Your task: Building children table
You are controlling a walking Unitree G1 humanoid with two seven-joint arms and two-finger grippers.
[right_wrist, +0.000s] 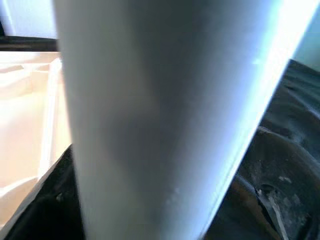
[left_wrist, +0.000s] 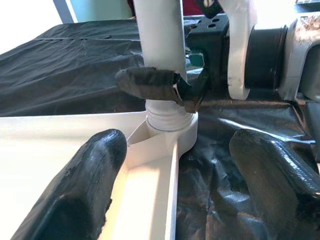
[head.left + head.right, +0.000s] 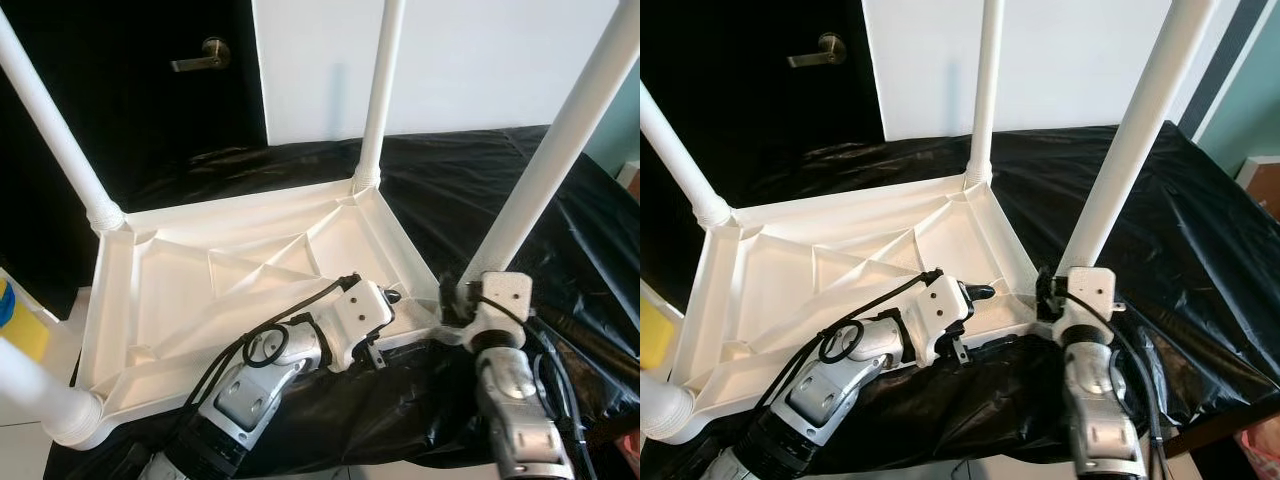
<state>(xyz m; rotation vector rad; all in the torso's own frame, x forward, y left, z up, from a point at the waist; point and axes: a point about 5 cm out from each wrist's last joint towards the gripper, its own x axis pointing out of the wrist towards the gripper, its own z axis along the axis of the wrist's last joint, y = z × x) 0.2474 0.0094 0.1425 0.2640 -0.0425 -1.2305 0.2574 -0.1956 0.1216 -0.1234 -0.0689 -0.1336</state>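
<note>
A white plastic tabletop (image 3: 230, 270) lies upside down on a black sheet, with four white legs standing up from its corners. My right gripper (image 3: 455, 300) is shut on the near right leg (image 3: 560, 140) just above its socket; its black fingers (image 2: 150, 82) wrap the leg (image 2: 160, 35), which also shows close up as the leg (image 1: 160, 120) in the right wrist view. My left gripper (image 3: 390, 300) rests over the tabletop's near rim, open, with its fingers (image 2: 85, 185) pointing at that same corner socket (image 2: 170, 125) and nothing between them.
The black sheet (image 3: 480, 180) covers the surface under the tabletop and drops off at the near edge. Behind are a dark door with a lever handle (image 3: 205, 52) and a white wall. A yellow object (image 3: 15, 320) sits at the left edge.
</note>
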